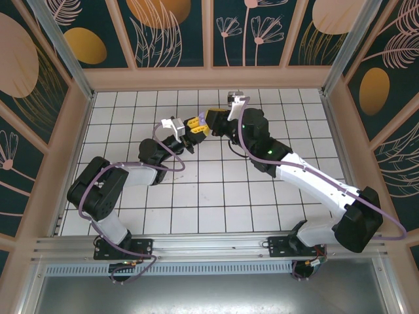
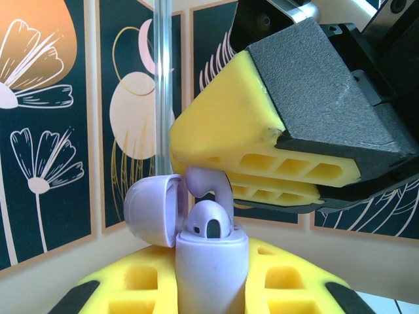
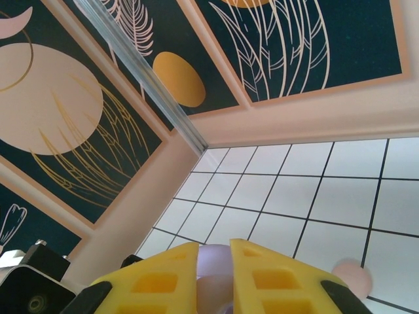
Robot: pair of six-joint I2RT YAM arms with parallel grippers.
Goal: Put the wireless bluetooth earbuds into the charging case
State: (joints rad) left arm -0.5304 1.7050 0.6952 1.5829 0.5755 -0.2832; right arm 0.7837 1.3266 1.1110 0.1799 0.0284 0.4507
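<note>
Reaching in from the left, the left arm (image 1: 118, 183) is stretching toward the middle of the white tiled worktop (image 1: 216, 196). The left jaws are pinching a lavender case (image 2: 209, 268) by its lower body, with a yellow finger (image 2: 131, 288) on each side. They are holding it upright and off the worktop. In the top view the case (image 1: 201, 121) is showing as a small lavender spot between the two arms' tips.

The lid (image 2: 152, 209) is hanging open, tipped over to the left of the case mouth. A seated bud (image 2: 209, 226), also lavender, is sitting in the case with its rounded head poking out of the rim.

Just above it a held bud (image 2: 208, 182) is hanging with its stem pointing down into the case mouth, close beside the seated bud. Cannot tell if the stem is in its socket.

The right jaws are coming in from above and from the right, pinching the held bud between yellow fingers (image 2: 222, 131). In the right wrist view a bit of lavender (image 3: 215, 271) is showing clamped between the two yellow fingers (image 3: 275, 275).

The right arm (image 1: 308, 173) is angling in from the right. At lower right a blurry pink spot (image 3: 351, 278) is showing in the right wrist view only, too unclear to name.
</note>
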